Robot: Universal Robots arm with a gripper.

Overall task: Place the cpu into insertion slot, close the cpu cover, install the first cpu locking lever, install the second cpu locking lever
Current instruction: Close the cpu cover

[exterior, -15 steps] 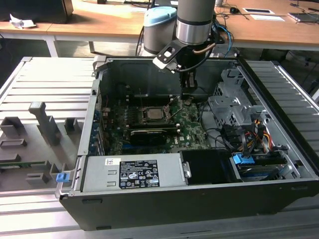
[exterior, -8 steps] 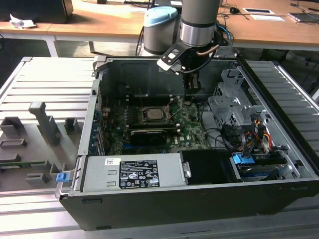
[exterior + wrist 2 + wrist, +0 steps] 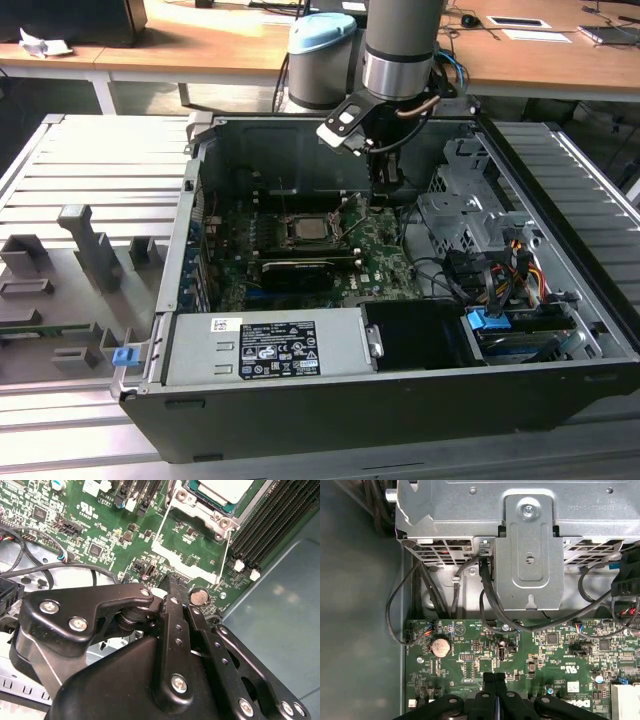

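The cpu [image 3: 308, 230] lies in the insertion slot [image 3: 290, 216] on the green motherboard inside the open case. Its pale face [image 3: 220, 487] also appears in the second wrist view. The silver cpu cover [image 3: 196, 506] is open, swung up and away from the chip. Two thin metal levers [image 3: 160, 525] [image 3: 228, 550] run along the socket's sides; I cannot tell whether they are latched. My gripper [image 3: 384, 196] hangs over the board to the exterior view's right of the socket, apart from it. Its fingertips are shut together on nothing in both wrist views [image 3: 172, 581] [image 3: 495, 676].
A grey drive cage [image 3: 462, 208] [image 3: 530, 555] with loose cables [image 3: 500, 272] stands close beside the gripper. The power supply [image 3: 268, 350] fills the case's near side. A long black card [image 3: 295, 270] lies in front of the socket. A coin battery [image 3: 440, 647] and memory slots [image 3: 270, 525] are nearby.
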